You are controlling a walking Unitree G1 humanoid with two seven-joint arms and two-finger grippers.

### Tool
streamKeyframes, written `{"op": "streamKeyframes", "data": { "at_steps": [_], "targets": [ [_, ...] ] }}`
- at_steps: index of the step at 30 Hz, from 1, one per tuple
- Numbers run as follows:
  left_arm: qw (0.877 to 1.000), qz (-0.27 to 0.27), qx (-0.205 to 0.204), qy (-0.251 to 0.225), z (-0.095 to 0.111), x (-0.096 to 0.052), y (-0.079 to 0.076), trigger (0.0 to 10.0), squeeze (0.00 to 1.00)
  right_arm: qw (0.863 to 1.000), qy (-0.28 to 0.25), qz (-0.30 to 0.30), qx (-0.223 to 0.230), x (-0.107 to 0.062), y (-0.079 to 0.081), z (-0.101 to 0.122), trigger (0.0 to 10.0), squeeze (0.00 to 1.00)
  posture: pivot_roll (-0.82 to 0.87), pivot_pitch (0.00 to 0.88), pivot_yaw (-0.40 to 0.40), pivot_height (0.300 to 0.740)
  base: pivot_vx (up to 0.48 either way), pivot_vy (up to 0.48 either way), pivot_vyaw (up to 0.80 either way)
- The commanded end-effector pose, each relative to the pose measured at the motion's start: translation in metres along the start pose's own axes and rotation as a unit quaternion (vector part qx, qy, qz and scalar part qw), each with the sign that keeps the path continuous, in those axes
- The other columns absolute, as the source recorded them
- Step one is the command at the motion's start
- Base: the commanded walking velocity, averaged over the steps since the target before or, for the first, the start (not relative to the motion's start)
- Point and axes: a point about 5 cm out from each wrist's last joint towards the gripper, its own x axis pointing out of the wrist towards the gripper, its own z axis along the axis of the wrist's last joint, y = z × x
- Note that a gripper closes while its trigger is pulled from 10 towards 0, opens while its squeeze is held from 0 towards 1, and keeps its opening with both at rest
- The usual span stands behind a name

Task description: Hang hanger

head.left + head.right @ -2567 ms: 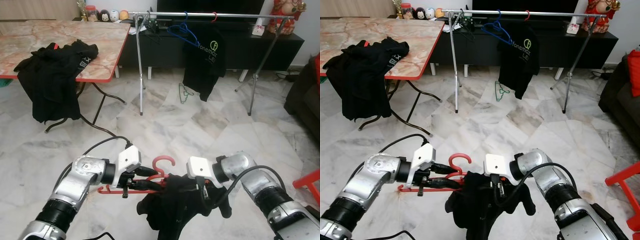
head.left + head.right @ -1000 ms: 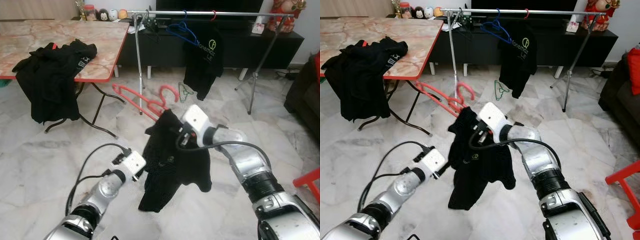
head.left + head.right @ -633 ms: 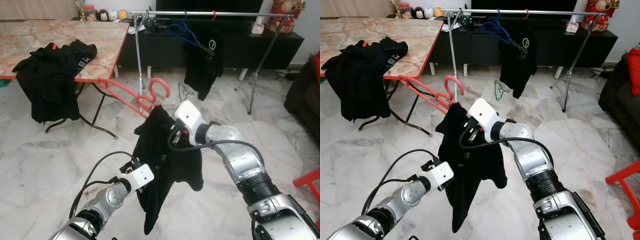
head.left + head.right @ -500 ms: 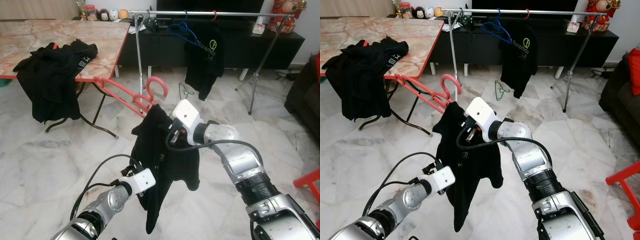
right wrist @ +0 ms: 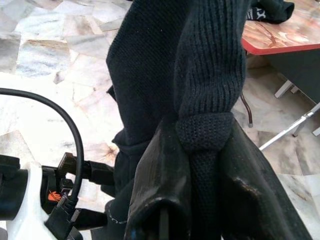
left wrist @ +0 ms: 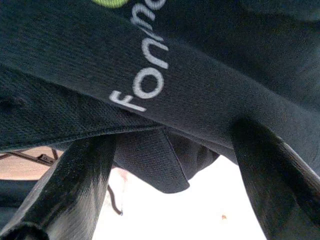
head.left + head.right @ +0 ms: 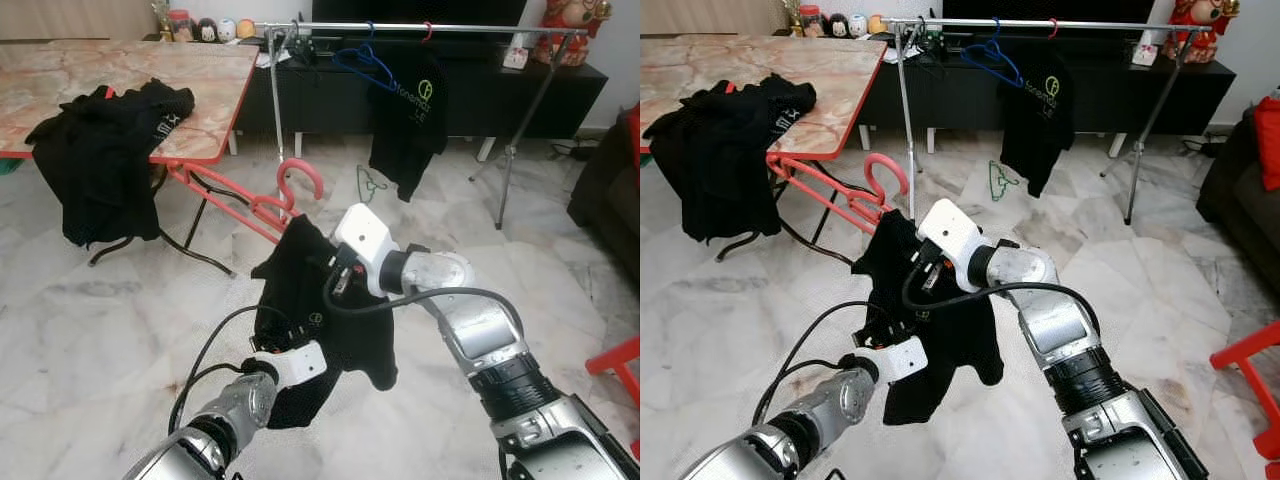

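While the right gripper [image 5: 200, 165] stays clamped on the collar of the black logo T-shirt [image 7: 320, 300] on a red plastic hanger [image 7: 285, 195], held mid-air over the marble floor [image 7: 90, 300] — the left gripper [image 6: 170, 170], fingers apart, sits by the shirt's chest logo.

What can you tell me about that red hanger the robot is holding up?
The red hanger looks like plastic, with a curled hook on top and thin double bars. It is tilted, one end slanting toward the table, and a black shirt drapes from its other end. The right gripper is shut on the shirt's collar; the left gripper is open by the chest logo.
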Motion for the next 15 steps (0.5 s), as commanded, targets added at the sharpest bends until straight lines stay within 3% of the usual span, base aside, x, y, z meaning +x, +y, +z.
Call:
{"op": "streamKeyframes", "data": {
  "at_steps": [1,15],
  "targets": [
    [1.0,0.001,0.007,0.003,0.0005,0.0012,0.002,10.0,0.0,1.0,-0.024,0.0,-0.014,-0.0018,-0.0008,0.0134,0.0,0.0,-0.1,0.0,-0.035,0.74,0.0,0.0,0.0],
    [1.0,0.001,0.007,0.003,0.0005,0.0012,0.002,10.0,0.0,1.0,-0.024,0.0,-0.014,-0.0018,-0.0008,0.0134,0.0,0.0,-0.1,0.0,-0.035,0.74,0.0,0.0,0.0]
  ]
}}
